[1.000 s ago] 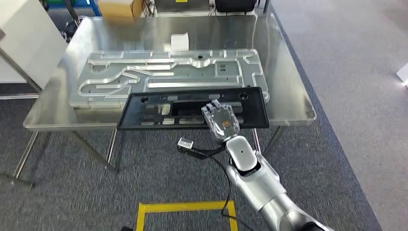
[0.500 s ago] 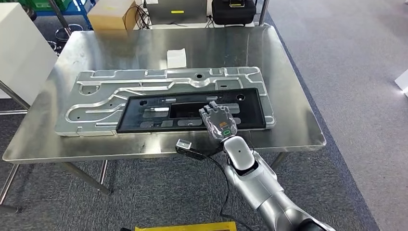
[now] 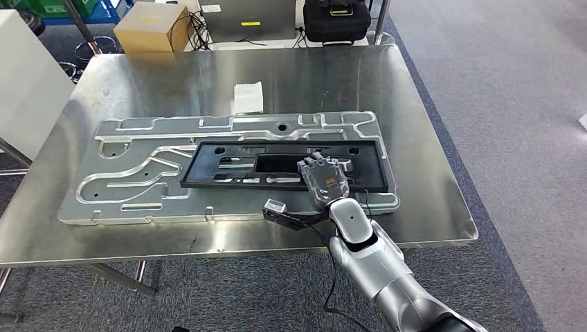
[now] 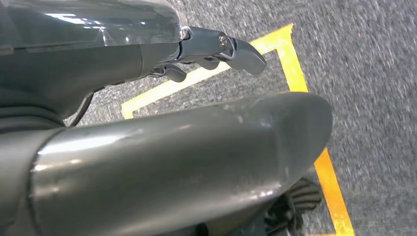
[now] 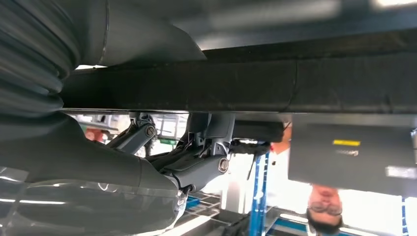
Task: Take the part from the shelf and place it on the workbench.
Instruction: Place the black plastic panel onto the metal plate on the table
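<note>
The right hand gripped the near long edge of the black part, a flat rectangular frame of matte plastic pierced by a long central window and smaller slots. The part sat in the centre of the head view, over the large aluminium plate that lay on the surface. Whether the part already rested on the plate or hung just above it could not be settled from this angle.

To finish the placement well, the frame probably wanted lowering level, both long edges meeting the plate together, and the fingers opening only once its weight was carried. A thin, wide panel held at one edge would likely sag or swing at its far end, so a slow descent seemed wise.

The plate was bright machined metal, cut with winding channels and rounded pockets. The surface was brushed steel, reflective and scuffed. A white slip of paper lay toward the upper middle, a cardboard box at upper left.

The left hand hung over grey carpet with its fingers loosely curled, holding nothing.
</note>
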Controlling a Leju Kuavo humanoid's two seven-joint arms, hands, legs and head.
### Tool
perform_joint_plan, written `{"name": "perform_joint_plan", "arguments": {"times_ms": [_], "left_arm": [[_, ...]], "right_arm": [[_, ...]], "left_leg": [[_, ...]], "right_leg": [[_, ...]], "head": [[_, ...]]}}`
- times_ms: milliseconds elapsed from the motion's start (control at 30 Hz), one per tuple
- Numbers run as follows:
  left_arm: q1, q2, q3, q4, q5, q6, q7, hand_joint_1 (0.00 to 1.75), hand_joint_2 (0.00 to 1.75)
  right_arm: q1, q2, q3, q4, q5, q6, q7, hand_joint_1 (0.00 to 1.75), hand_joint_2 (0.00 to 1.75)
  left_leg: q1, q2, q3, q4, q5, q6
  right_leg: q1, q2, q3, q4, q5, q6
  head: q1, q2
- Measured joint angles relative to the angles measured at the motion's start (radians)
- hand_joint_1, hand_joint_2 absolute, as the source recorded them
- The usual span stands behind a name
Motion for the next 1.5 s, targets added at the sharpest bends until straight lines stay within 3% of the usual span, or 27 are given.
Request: {"name": "perform_joint_plan", "arguments": {"times_ms": [67,133,167,200,267,333,500,567,633,667,700,733,800,833,867,933,1033,1133,1167,1200,1233,1300,1367,1500], "left_arm": [[-0.003,0.0,0.0,0.0,-0.001,-0.001,0.0,0.0,0.0],[-0.003,0.0,-0.001,0.0,-0.004,-0.002,0.001,0.0,0.0],[-0.003,0.0,-0.001,0.0,-0.006,-0.002,0.002,0.0,0.0],[-0.002,0.0,-0.001,0.0,-0.007,-0.002,0.002,0.0,0.0],[-0.003,0.0,-0.001,0.0,-0.007,-0.002,0.003,0.0,0.0],[-0.006,0.0,-0.001,0.0,-0.007,-0.002,0.003,0.0,0.0],[-0.003,0.0,-0.005,0.0,-0.007,0.007,0.005,0.0,0.0],[-0.005,-0.001,-0.008,0.0,-0.007,0.01,0.004,0.0,0.0],[-0.007,-0.001,-0.01,0.0,-0.007,0.012,0.004,0.0,0.0],[-0.007,-0.001,-0.01,0.0,-0.007,0.013,0.004,0.0,0.0],[-0.006,-0.001,-0.01,0.0,-0.007,0.013,0.004,0.0,0.0],[-0.006,-0.001,-0.011,0.0,-0.007,0.013,0.004,0.0,0.44],[-0.006,-0.002,-0.012,0.0,-0.008,0.013,0.004,0.0,1.31],[-0.006,-0.002,-0.013,0.0,-0.008,0.014,0.004,0.0,1.31],[-0.006,-0.002,-0.014,0.0,-0.009,0.014,0.005,0.0,0.87],[-0.006,-0.002,-0.016,0.0,-0.01,0.016,0.007,0.0,0.0],[-0.006,-0.001,-0.016,0.0,-0.008,0.015,0.009,0.0,0.0],[-0.004,-0.001,-0.016,0.0,-0.006,0.01,0.011,0.0,0.0],[-0.002,-0.001,-0.016,0.0,-0.005,0.007,0.012,0.0,0.0],[-0.001,-0.001,-0.016,0.0,-0.003,0.002,0.012,0.0,0.0],[0.0,-0.001,-0.016,0.0,0.0,-0.004,0.011,0.0,0.0],[-0.001,0.0,-0.016,0.0,0.006,-0.014,0.01,0.0,0.0],[-0.003,0.001,-0.015,0.0,0.009,-0.02,0.008,0.0,0.0],[-0.002,0.001,-0.015,0.0,0.011,-0.023,0.008,0.0,0.0]], "right_arm": [[-0.013,0.0,-0.004,0.013,-0.003,0.003,-0.001,1.75,1.75],[-0.024,0.001,-0.007,0.037,-0.009,0.006,-0.004,1.75,1.75],[-0.027,0.001,-0.009,0.052,-0.012,0.008,-0.006,1.75,1.75],[-0.028,0.001,-0.01,0.065,-0.016,0.008,-0.007,1.75,1.75],[-0.035,0.004,-0.015,0.087,-0.022,0.004,-0.01,1.75,1.75],[-0.047,0.006,-0.023,0.115,-0.028,-0.007,-0.012,1.75,1.75],[-0.061,0.006,-0.061,0.171,-0.037,-0.035,-0.017,1.75,1.75],[-0.064,0.005,-0.071,0.185,-0.039,-0.038,-0.018,1.75,1.75],[-0.065,0.005,-0.079,0.198,-0.04,-0.042,-0.018,1.75,1.75],[-0.066,0.005,-0.082,0.203,-0.04,-0.044,-0.018,1.75,1.75],[-0.066,0.004,-0.084,0.206,-0.04,-0.046,-0.018,1.75,1.75],[-0.068,0.004,-0.086,0.209,-0.04,-0.047,-0.018,1.31,1.31],[-0.073,0.004,-0.09,0.214,-0.041,-0.047,-0.018,0.44,0.44],[-0.075,0.004,-0.091,0.216,-0.041,-0.046,-0.018,0.0,0.0],[-0.076,0.004,-0.092,0.218,-0.042,-0.046,-0.019,0.0,0.0],[-0.076,0.004,-0.093,0.223,-0.043,-0.046,-0.021,0.0,0.0],[-0.079,0.004,-0.099,0.229,-0.047,-0.049,-0.024,0.0,0.0],[-0.079,0.004,-0.106,0.237,-0.049,-0.052,-0.026,0.0,0.0],[-0.077,0.004,-0.108,0.241,-0.049,-0.052,-0.027,0.0,0.0],[-0.075,0.004,-0.109,0.244,-0.05,-0.052,-0.027,0.0,0.0],[-0.073,0.004,-0.11,0.247,-0.051,-0.052,-0.027,0.0,0.0],[-0.072,0.004,-0.113,0.25,-0.051,-0.052,-0.029,0.0,0.0],[-0.071,0.004,-0.116,0.254,-0.052,-0.051,-0.03,0.0,0.0],[-0.066,0.003,-0.118,0.261,-0.052,-0.051,-0.033,0.0,0.0]], "left_leg": [[0.004,0.004,-0.053,0.101,-0.04,-0.008],[0.008,0.006,-0.129,0.214,-0.085,-0.013],[0.009,0.007,-0.152,0.236,-0.087,-0.016],[0.01,0.008,-0.158,0.223,-0.068,-0.017],[0.01,0.01,-0.122,0.101,0.02,-0.017],[0.007,0.011,-0.083,-0.008,0.068,-0.01],[0.009,0.012,-0.068,-0.043,0.084,0.019],[0.013,0.013,-0.065,-0.047,0.086,0.027],[0.012,0.014,-0.065,-0.047,0.085,0.03],[0.012,0.013,-0.065,-0.046,0.085,0.03],[0.012,0.013,-0.064,-0.046,0.084,0.03],[0.012,0.012,-0.063,-0.045,0.083,0.03],[0.011,0.009,-0.06,-0.044,0.08,0.026],[0.01,0.008,-0.059,-0.043,0.079,0.022],[0.009,0.007,-0.059,-0.043,0.078,0.017],[0.008,0.007,-0.059,-0.046,0.079,0.007],[0.009,0.009,-0.069,-0.02,0.055,-0.005],[0.011,0.01,-0.146,0.16,-0.038,-0.015],[0.012,0.011,-0.172,0.22,-0.06,-0.018],[0.012,0.011,-0.181,0.243,-0.061,-0.019],[0.012,0.011,-0.17,0.223,-0.044,-0.018],[0.011,0.011,-0.102,0.088,0.018,-0.013],[0.008,0.01,-0.049,-0.018,0.056,-0.005],[0.005,0.01,-0.05,-0.04,0.077,0.016]], "right_leg": [[-0.004,-0.002,0.017,-0.009,-0.006,-0.009],[-0.003,-0.002,0.024,-0.009,-0.014,-0.013],[-0.002,-0.001,0.028,-0.009,-0.018,-0.013],[-0.002,0.0,0.033,-0.008,-0.022,-0.013],[-0.003,0.001,0.042,-0.004,-0.031,-0.008],[-0.001,0.003,0.046,0.002,-0.039,0.001],[0.002,0.001,0.039,0.024,-0.062,0.028],[-0.001,0.0,-0.001,0.115,-0.116,0.036],[-0.004,-0.001,-0.068,0.251,-0.175,0.042],[-0.006,-0.001,-0.09,0.291,-0.182,0.044],[-0.007,-0.001,-0.094,0.293,-0.17,0.044],[-0.008,-0.001,-0.077,0.254,-0.14,0.043],[-0.007,-0.002,-0.008,0.11,-0.072,0.036],[-0.004,-0.001,0.02,0.05,-0.05,0.032],[-0.002,-0.001,0.036,0.015,-0.041,0.029],[0.003,0.001,0.039,0.002,-0.038,0.023],[-0.006,0.0,0.045,-0.01,-0.031,0.006],[-0.007,-0.002,0.047,-0.013,-0.029,-0.005],[-0.006,-0.003,0.047,-0.011,-0.028,-0.005],[-0.005,-0.003,0.047,-0.01,-0.028,-0.006],[-0.005,-0.002,0.046,-0.007,-0.027,-0.006],[-0.005,-0.001,0.045,-0.002,-0.028,-0.003],[-0.002,0.001,0.039,0.005,-0.028,0.005],[-0.002,0.003,0.029,0.009,-0.024,0.029]], "head": [[-0.007,0.0],[-0.011,0.0],[-0.011,0.0],[-0.011,0.0],[-0.012,0.0],[-0.012,0.0],[-0.007,0.0],[-0.003,0.0],[0.0,0.0],[0.0,0.0],[0.0,0.0],[0.0,0.0],[0.0,0.0],[0.0,0.0],[0.0,0.0],[0.001,0.0],[-0.001,0.0],[-0.005,0.0],[-0.004,0.0],[-0.004,0.0],[-0.004,0.0],[-0.004,0.0],[-0.004,0.0],[-0.003,0.0]]}}
